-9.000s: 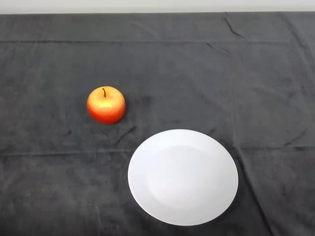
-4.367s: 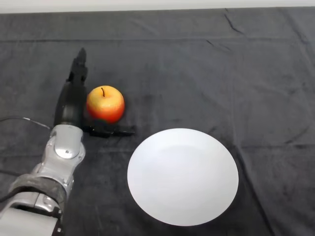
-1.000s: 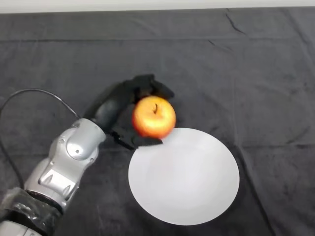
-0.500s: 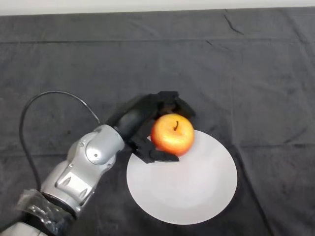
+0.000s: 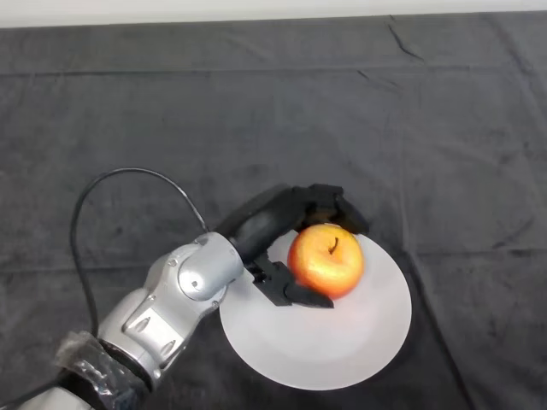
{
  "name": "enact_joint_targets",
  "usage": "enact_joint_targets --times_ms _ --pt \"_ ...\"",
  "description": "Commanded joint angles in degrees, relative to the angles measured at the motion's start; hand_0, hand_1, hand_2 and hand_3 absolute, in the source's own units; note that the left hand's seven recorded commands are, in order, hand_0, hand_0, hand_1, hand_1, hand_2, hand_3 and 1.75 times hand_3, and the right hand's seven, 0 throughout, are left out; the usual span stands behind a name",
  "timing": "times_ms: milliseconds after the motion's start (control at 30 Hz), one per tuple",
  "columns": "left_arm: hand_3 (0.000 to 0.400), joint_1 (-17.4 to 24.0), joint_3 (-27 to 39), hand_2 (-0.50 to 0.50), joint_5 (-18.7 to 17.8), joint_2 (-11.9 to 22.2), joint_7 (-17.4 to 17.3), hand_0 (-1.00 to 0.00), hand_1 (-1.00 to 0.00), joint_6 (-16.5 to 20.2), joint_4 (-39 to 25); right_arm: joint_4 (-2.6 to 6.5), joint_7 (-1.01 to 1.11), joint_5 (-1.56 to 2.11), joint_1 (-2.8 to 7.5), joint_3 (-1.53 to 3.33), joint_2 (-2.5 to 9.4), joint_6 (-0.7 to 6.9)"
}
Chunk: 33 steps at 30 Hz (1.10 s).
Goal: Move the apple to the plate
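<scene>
The silver-grey left arm (image 5: pixel 179 295) comes in from the lower left corner and slants up and to the right, its rounded metal wrist housing lying just over the left edge of the round white plate (image 5: pixel 342 350). Beyond the wrist the black hand (image 5: pixel 273 224) reaches out over the plate with its fingers curled round the red-and-yellow apple (image 5: pixel 326 260): the thick fingers (image 5: pixel 332 201) wrap over the far side of the fruit, and the thumb (image 5: pixel 295 292) closes in on its near, lower-left side, so the apple is pinched between them. The apple sits upright in the grasp, its dark stem pointing up, and lies over the upper part of the plate, inside its rim; whether it rests on the plate or is held just above cannot be told.

The plate lies on the worktop, which is covered with a dark grey cloth (image 5: pixel 444 128), soft and creased, with long folds running across it and a few short wrinkles near the far right. Along the top edge a narrow pale strip (image 5: pixel 256 10) shows beyond the cloth.
</scene>
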Motion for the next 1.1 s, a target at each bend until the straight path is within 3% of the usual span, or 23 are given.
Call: enact_joint_targets --times_ms 33,67,133,167,200,533,833,1100 --pt "0.400 -3.0 -2.0 0.01 -1.0 1.3 -0.2 -0.98 -1.00 -0.9 2.4 -0.53 0.06 -0.11 0.12 -0.30 -1.63 0.06" --pt "0.318 -3.1 -2.1 -0.02 -1.0 1.4 -0.2 -0.80 -0.75 -0.9 2.5 -0.53 0.06 -0.11 0.12 -0.30 -1.63 0.06" --pt "0.105 -3.3 -2.2 -0.10 -1.1 1.6 -0.3 -0.26 -0.07 -0.9 2.7 -0.52 0.06 -0.10 0.12 -0.30 -1.63 0.06" --pt "0.072 -3.4 -2.3 -0.09 -1.1 1.7 -0.3 -0.18 0.00 -0.9 2.7 -0.52 0.06 -0.10 0.12 -0.30 -1.63 0.06" --pt "0.000 -3.5 -2.3 0.00 -1.1 1.7 -0.2 0.00 0.00 -0.8 2.7 -0.52 0.06 -0.09 0.12 -0.30 -1.63 0.06" --pt "0.000 -3.2 -1.3 0.00 -1.5 4.1 -1.1 0.00 0.00 2.4 -2.4 -0.51 0.07 -0.07 0.12 -0.28 -1.64 0.06" --pt "0.000 -1.0 3.7 0.00 -3.4 10.2 -3.4 0.00 0.00 4.2 -11.1 -0.53 0.07 -0.06 0.12 -0.26 -1.63 0.05" --pt "0.000 2.7 10.7 0.00 -5.2 16.1 -3.2 0.00 0.00 3.9 -16.2 -0.55 0.07 -0.05 0.12 -0.23 -1.62 0.04"
